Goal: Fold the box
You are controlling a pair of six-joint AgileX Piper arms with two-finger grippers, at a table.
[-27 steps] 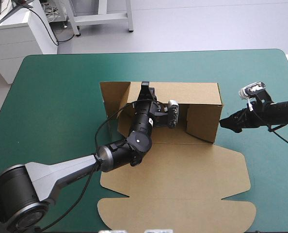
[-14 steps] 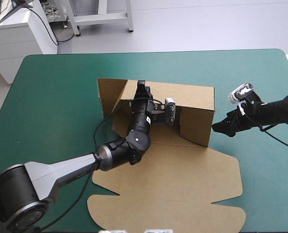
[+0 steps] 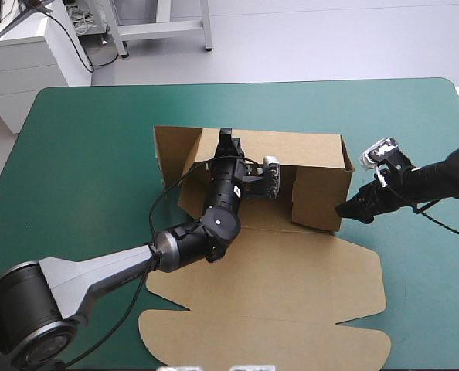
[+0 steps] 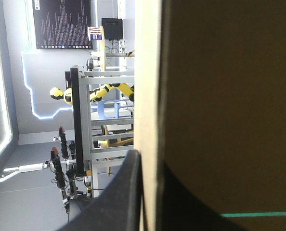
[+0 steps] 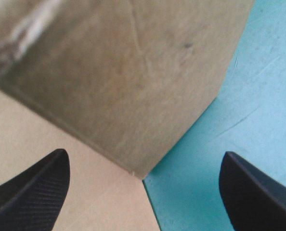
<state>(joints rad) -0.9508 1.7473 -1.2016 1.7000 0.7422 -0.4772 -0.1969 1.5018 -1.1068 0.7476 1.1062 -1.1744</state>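
The brown box (image 3: 276, 270) lies mid-table, its back wall (image 3: 314, 148) raised and its wide lid flat toward the near edge. My left gripper (image 3: 227, 141) is at the top edge of the back wall, shut on it. In the left wrist view the board's pale edge (image 4: 150, 96) runs between the black fingers (image 4: 119, 197). My right gripper (image 3: 345, 210) is low on the cover at the outer bottom corner of the standing right side wall (image 3: 316, 197). It is open, and that corner (image 5: 128, 72) sits just ahead of the gap between its fingers (image 5: 144, 156).
The left side flap (image 3: 175, 151) stands angled at the box's far left corner. My left arm (image 3: 206, 232) reaches over the flat board from the near left. Teal-green cover (image 3: 423, 294) shows to the right of the box, and more cover (image 3: 75, 178) to its left.
The whole box slid slightly left. My right gripper moved in from the right to the box's right bottom corner, and the right side wall now stands squarer.
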